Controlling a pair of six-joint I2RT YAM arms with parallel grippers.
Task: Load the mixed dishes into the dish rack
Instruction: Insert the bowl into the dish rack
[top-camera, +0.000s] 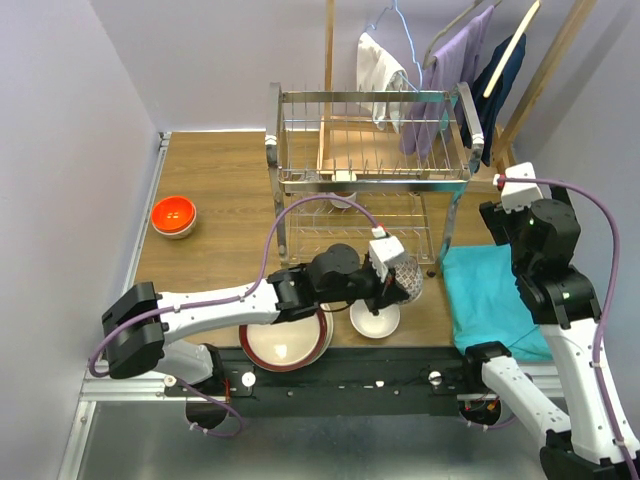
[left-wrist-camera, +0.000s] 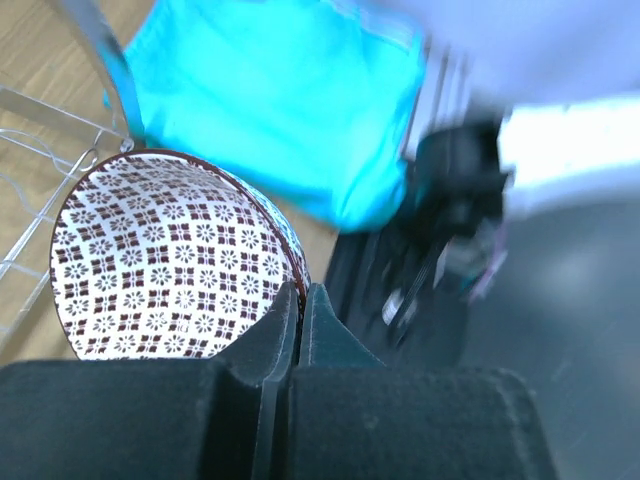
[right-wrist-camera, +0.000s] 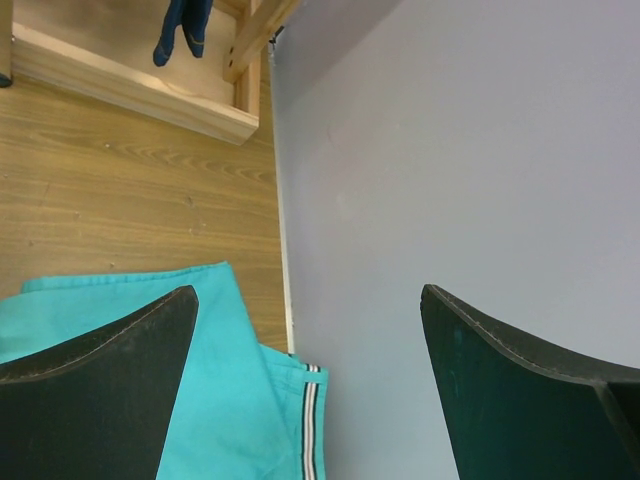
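while the red-patterned bowl (left-wrist-camera: 170, 260) was pinched at its rim by the left gripper (left-wrist-camera: 298, 298), fingers pressed together on the edge, it was tipped on its side just in front of the dish rack (top-camera: 372, 97), near the right end of the lower tier. couldn't tell from above whether it touched the wire or the table (top-camera: 220, 180). right below it on the table was a pale bowl (top-camera: 375, 322), and next to that the dark-red-rimmed cream plate (top-camera: 262, 358), partly under the left arm. the orange bowl (top-camera: 173, 216) sat way off on the left side, stacked in a pale bowl, well apart from the other dishes. a teal cloth (top-camera: 495, 300) lay on the right of the table, just beside the rack's foot. the right gripper (right-wrist-camera: 308, 295) hung over that cloth's edge by the wall with its fingers spread wide, holding nothing. behind the rack stood a wooden hanger stand (top-camera: 330, 45) with clothes on it.
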